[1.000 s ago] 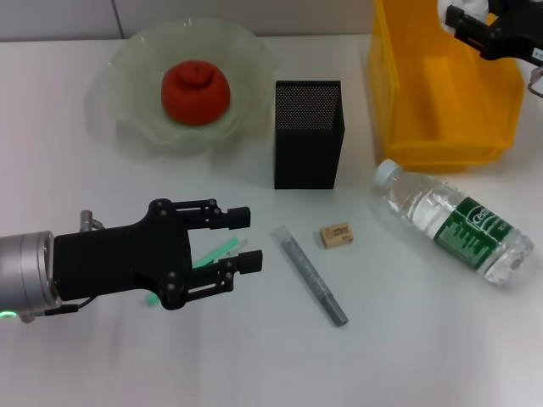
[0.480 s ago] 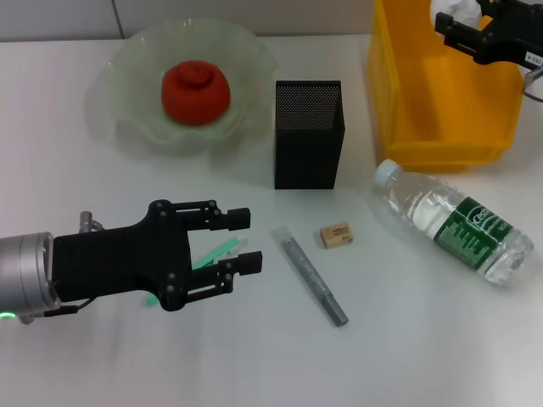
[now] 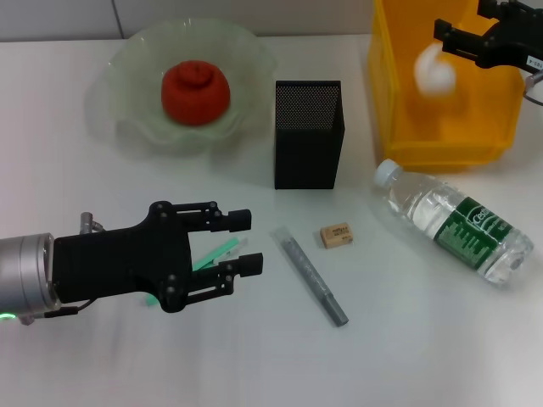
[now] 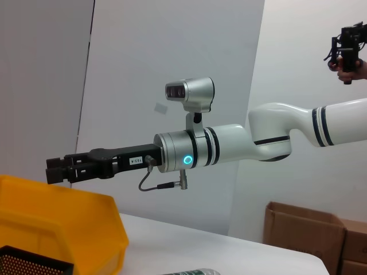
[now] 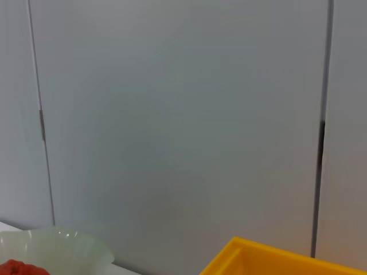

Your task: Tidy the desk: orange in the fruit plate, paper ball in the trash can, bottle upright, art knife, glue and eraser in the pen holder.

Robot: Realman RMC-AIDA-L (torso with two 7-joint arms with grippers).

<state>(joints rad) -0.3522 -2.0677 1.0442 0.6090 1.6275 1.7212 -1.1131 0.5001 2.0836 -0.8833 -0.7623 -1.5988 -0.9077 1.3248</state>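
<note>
1. Two arms show on my head feed: the right gripper (image 3: 443, 38) hangs over the bright yellow rectangular plastic trash can (image 3: 399, 102) at the far right, and its black fingers stand apart with nothing between them.
2. Just under those fingers I see the white crumpled paper ball (image 3: 434, 71), blurred, inside the bin's outline and touching neither finger.
3. My left gripper (image 3: 246, 242) sits low over the near left of the white desk (image 3: 254, 365), fingers partly open and gripping nothing; a slim green stick (image 3: 214, 253) lies on the desk between them.
4. I find the squat red-orange fruit, the orange (image 3: 196, 91), resting in the middle of the wide pale green glass fruit plate (image 3: 127, 119) with the wavy rim, at the far left.
5. Next to the plate, the tall square black mesh pen holder (image 3: 309, 134) stands upright between it and the bin; I cannot see into it.
6. On its side lies the clear plastic bottle (image 3: 454, 222) with green label and white cap, in front of the bin, cap toward the pen holder.
7. I see the small tan eraser (image 3: 336, 235) on the desk in front of the pen holder, just beside a long grey tube-like stick (image 3: 310, 275) lying at a slant.
8. From the left wrist camera I get the right arm side-on, its gripper (image 4: 55, 171) above the yellow bin's rim (image 4: 69, 195).
</note>
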